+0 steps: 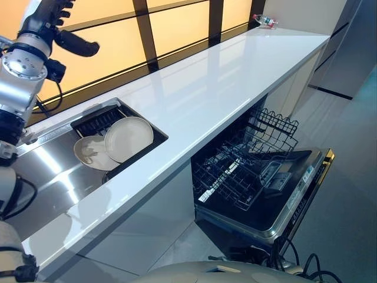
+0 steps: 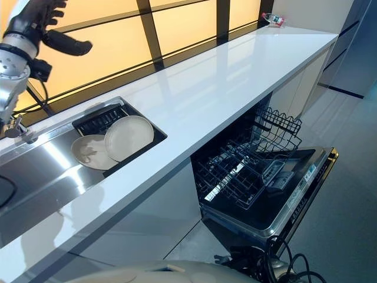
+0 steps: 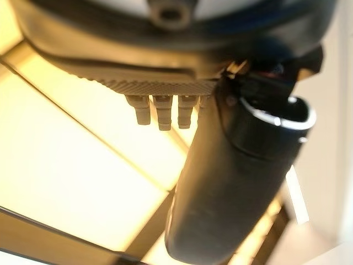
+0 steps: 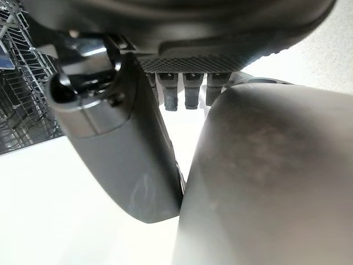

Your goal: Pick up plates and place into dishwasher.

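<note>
Open dishwasher (image 1: 259, 177), plates (image 1: 115, 143) (sink), left hand (image 1: 56, 26) well apart

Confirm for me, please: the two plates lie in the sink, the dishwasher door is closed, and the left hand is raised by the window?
Not quite: the dishwasher door is open, folded down, with the wire rack pulled out, as the left eye view shows. The two plates do lie in the sink, and the left hand is raised by the window.

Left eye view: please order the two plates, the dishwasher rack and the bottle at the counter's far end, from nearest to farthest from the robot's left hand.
From the left hand, raised at upper left:
1. Plates in the sink, below the hand; the two overlap, too close to rank.
2. Dishwasher rack, pulled out under the counter, to the right.
3. Bottle, at the counter's far end.
</note>
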Available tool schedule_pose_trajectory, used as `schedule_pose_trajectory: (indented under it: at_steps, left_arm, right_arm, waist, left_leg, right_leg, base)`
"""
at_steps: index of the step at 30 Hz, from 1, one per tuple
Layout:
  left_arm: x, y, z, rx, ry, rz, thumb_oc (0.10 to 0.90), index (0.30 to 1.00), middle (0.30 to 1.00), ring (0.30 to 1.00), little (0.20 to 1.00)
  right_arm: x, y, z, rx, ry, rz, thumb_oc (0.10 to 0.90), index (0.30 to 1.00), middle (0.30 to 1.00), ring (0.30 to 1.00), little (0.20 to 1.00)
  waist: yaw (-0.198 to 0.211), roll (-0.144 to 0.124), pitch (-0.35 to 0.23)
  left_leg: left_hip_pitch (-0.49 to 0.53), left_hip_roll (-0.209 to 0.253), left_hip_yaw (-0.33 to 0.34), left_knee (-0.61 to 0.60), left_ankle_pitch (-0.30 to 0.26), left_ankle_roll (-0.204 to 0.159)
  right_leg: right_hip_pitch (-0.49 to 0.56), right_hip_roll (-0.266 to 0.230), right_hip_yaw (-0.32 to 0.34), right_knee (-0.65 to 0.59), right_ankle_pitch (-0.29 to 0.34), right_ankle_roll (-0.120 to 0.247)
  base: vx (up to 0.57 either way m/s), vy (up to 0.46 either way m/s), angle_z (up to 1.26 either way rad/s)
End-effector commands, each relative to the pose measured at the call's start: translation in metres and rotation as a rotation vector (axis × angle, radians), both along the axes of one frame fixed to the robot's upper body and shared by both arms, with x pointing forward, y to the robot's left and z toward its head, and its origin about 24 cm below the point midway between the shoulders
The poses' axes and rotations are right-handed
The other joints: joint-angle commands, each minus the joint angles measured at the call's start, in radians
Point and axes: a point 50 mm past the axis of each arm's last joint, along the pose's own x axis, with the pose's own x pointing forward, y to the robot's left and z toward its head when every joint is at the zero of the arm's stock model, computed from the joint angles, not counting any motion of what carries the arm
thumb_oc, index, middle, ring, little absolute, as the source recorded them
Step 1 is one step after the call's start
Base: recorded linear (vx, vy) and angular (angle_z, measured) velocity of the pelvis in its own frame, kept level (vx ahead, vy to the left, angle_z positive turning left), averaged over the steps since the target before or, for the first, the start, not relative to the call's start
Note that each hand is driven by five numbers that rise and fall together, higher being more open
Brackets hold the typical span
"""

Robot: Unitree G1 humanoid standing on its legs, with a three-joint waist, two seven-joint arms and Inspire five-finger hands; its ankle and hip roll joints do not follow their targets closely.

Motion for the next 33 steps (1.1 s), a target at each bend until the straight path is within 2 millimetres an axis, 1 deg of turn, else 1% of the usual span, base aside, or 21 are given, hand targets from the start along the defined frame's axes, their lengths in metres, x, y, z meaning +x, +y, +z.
schedule_pose_trajectory:
  at_steps: [1, 3, 4, 6, 7, 8, 9, 10, 11, 12, 13, 14, 15, 16, 20, 26, 33]
  left_arm:
    - [-0.03, 0.013, 0.1, 0.042, -0.269, 0.045, 0.8, 0.9, 0.9, 0.9, 0.9]
    - [-0.028, 0.019, 0.094, 0.022, -0.226, 0.061, 0.8, 0.9, 0.9, 0.9, 0.9]
    - [-0.028, 0.019, 0.093, 0.016, -0.219, 0.063, 0.8, 0.9, 0.9, 0.9, 0.9]
    - [-0.026, 0.019, 0.089, -0.007, -0.219, 0.054, 0.8, 0.9, 0.9, 0.9, 0.9]
    - [-0.025, 0.017, 0.084, -0.03, -0.228, 0.043, 0.8, 0.9, 0.9, 0.9, 0.9]
    - [-0.024, 0.014, 0.078, -0.065, -0.252, 0.027, 0.8, 0.9, 0.9, 0.9, 0.9]
    - [-0.024, 0.016, 0.075, -0.084, -0.265, 0.02, 0.8, 0.9, 0.9, 0.9, 0.9]
    - [-0.024, 0.017, 0.07, -0.094, -0.274, 0.017, 0.8, 0.9, 0.9, 0.9, 0.9]
    - [-0.024, 0.018, 0.067, -0.105, -0.277, 0.014, 0.8, 0.9, 0.9, 0.9, 0.9]
    - [-0.024, 0.019, 0.066, -0.108, -0.276, 0.014, 0.8, 0.9, 0.9, 0.9, 0.9]
    - [-0.025, 0.022, 0.064, -0.121, -0.271, 0.012, 0.8, 0.9, 0.9, 0.9, 0.9]
    - [-0.025, 0.026, 0.058, -0.11, -0.269, 0.024, 0.8, 0.9, 0.9, 0.9, 0.9]
    - [-0.026, 0.028, 0.057, -0.11, -0.263, 0.032, 0.8, 0.9, 0.9, 0.9, 0.9]
    - [-0.026, 0.028, 0.057, -0.11, -0.263, 0.032, 0.8, 0.9, 0.9, 0.9, 0.9]
    - [-0.03, 0.041, 0.062, -0.099, -0.222, 0.077, 0.8, 0.9, 0.9, 0.9, 0.9]
    - [-0.029, 0.046, 0.064, -0.096, -0.185, 0.124, 0.8, 0.9, 0.9, 0.9, 0.9]
    - [-0.025, 0.044, 0.064, -0.058, -0.153, 0.144, 0.8, 0.9, 0.9, 0.9, 0.9]
  right_arm:
    - [-0.005, 0.002, -0.001, -0.017, 0.024, 0.083, 0.8, 0.9, 0.9, 0.9, 0.9]
    - [-0.002, -0.001, 0.0, -0.015, 0.013, 0.083, 0.8, 0.9, 0.9, 0.9, 0.9]
    - [0.006, -0.001, 0.003, -0.025, -0.057, 0.088, 0.8, 0.9, 0.9, 0.9, 0.9]
    - [0.011, -0.002, 0.005, -0.025, -0.089, 0.098, 0.8, 0.9, 0.9, 0.9, 0.9]
    - [0.011, -0.002, 0.005, -0.024, -0.081, 0.1, 0.8, 0.9, 0.9, 0.9, 0.9]
    - [0.018, 0.0, 0.007, -0.042, -0.139, 0.139, 0.8, 0.9, 0.9, 0.9, 0.9]
    - [0.022, 0.0, 0.009, -0.001, -0.176, 0.108, 0.8, 0.9, 0.9, 0.9, 0.9]
    - [0.026, 0.0, 0.01, -0.003, -0.196, 0.11, 0.8, 0.9, 0.9, 0.9, 0.9]
    - [0.022, 0.0, 0.008, -0.031, -0.162, 0.111, 0.8, 0.9, 0.9, 0.9, 0.9]
    - [0.022, -0.001, 0.008, -0.033, -0.163, 0.112, 0.8, 0.9, 0.9, 0.9, 0.9]
    - [0.025, -0.001, 0.01, -0.013, -0.218, 0.092, 0.8, 0.9, 0.9, 0.9, 0.9]
    - [0.026, -0.003, 0.011, -0.051, -0.224, 0.143, 0.8, 0.9, 0.9, 0.9, 0.9]
    - [0.026, -0.006, 0.012, -0.056, -0.227, 0.148, 0.8, 0.9, 0.9, 0.9, 0.9]
    - [0.026, -0.006, 0.012, -0.056, -0.227, 0.148, 0.8, 0.9, 0.9, 0.9, 0.9]
    - [0.032, -0.022, 0.02, -0.057, -0.24, 0.154, 0.8, 0.9, 0.9, 0.9, 0.9]
    - [0.046, -0.021, 0.026, -0.04, -0.278, 0.158, 0.8, 0.9, 0.9, 0.9, 0.9]
    - [0.052, -0.018, 0.028, -0.031, -0.302, 0.163, 0.8, 0.9, 0.9, 0.9, 0.9]
  waist:
    - [-0.028, 0.022, 0.052]
    - [-0.035, 0.021, 0.068]
    - [-0.037, 0.02, 0.075]
    - [-0.037, 0.025, 0.086]
    - [-0.036, 0.027, 0.103]
    - [-0.036, 0.032, 0.133]
    - [-0.037, 0.037, 0.153]
    - [-0.039, 0.041, 0.167]
    - [-0.042, 0.043, 0.182]
    - [-0.043, 0.045, 0.183]
    - [-0.045, 0.048, 0.194]
    - [-0.051, 0.048, 0.207]
    - [-0.056, 0.048, 0.214]
    - [-0.056, 0.048, 0.214]
    - [-0.074, 0.038, 0.247]
    - [-0.083, 0.025, 0.287]
    - [-0.082, 0.016, 0.302]
  left_leg:
    - [0.016, -0.107, 0.048, 0.003, -0.064, 0.06]
    - [0.012, -0.108, 0.052, 0.003, -0.065, 0.061]
    - [0.009, -0.108, 0.053, 0.003, -0.065, 0.062]
    - [-0.003, -0.109, 0.051, 0.003, -0.061, 0.063]
    - [-0.015, -0.111, 0.047, 0.003, -0.061, 0.066]
    - [-0.034, -0.114, 0.044, 0.003, -0.058, 0.07]
    - [-0.045, -0.114, 0.043, 0.003, -0.055, 0.071]
    - [-0.057, -0.114, 0.042, 0.003, -0.053, 0.071]
    - [-0.062, -0.116, 0.044, 0.003, -0.053, 0.073]
    - [-0.062, -0.116, 0.044, 0.003, -0.054, 0.074]
    - [-0.067, -0.116, 0.044, 0.003, -0.052, 0.073]
    - [-0.076, -0.114, 0.048, 0.003, -0.048, 0.072]
    - [-0.079, -0.113, 0.051, 0.003, -0.046, 0.072]
    - [-0.079, -0.113, 0.051, 0.003, -0.046, 0.072]
    - [-0.087, -0.111, 0.066, 0.003, -0.04, 0.074]
    - [-0.109, -0.109, 0.072, 0.003, -0.03, 0.074]
    - [-0.123, -0.112, 0.071, 0.003, -0.024, 0.073]
  right_leg:
    - [0.018, 0.04, 0.018, 0.005, -0.012, 0.028]
    - [0.008, 0.036, 0.025, 0.005, -0.005, 0.033]
    - [0.003, 0.034, 0.028, 0.005, -0.002, 0.034]
    - [-0.012, 0.034, 0.036, 0.005, 0.005, 0.036]
    - [-0.027, 0.031, 0.044, 0.005, 0.007, 0.035]
    - [-0.051, 0.026, 0.051, 0.008, 0.011, 0.035]
    - [-0.066, 0.025, 0.055, 0.012, 0.014, 0.035]
    - [-0.079, 0.024, 0.061, 0.015, 0.016, 0.037]
    - [-0.086, 0.022, 0.063, 0.015, 0.018, 0.037]
    - [-0.086, 0.021, 0.063, 0.015, 0.018, 0.037]
    - [-0.091, 0.022, 0.065, 0.016, 0.02, 0.038]
    - [-0.101, 0.02, 0.071, 0.018, 0.024, 0.043]
    - [-0.105, 0.019, 0.073, 0.019, 0.027, 0.044]
    - [-0.105, 0.019, 0.073, 0.019, 0.027, 0.044]
    - [-0.114, 0.018, 0.079, 0.019, 0.035, 0.044]
    - [-0.138, 0.015, 0.089, 0.019, 0.044, 0.045]
    - [-0.15, 0.011, 0.089, 0.019, 0.049, 0.047]
  base:
    - [0.12, 0.113, 0.0]
    - [0.1, 0.11, -0.01]
    - [0.04, 0.066, 0.0]
    - [-0.04, 0.082, -0.02]
    - [-0.21, 0.157, -0.04]
    - [-0.26, 0.156, -0.04]
    - [-0.29, 0.14, -0.06]
    - [-0.19, 0.102, -0.06]
    - [-0.1, 0.068, -0.06]
    - [-0.07, 0.069, -0.05]
    - [-0.05, 0.074, -0.06]
    - [-0.05, 0.087, -0.05]
    - [-0.03, 0.056, -0.03]
    - [-0.01, 0.036, -0.06]
    - [0.0, 0.015, -0.04]
    - [-0.04, 0.012, -0.01]
    - [-0.03, 0.007, 0.0]
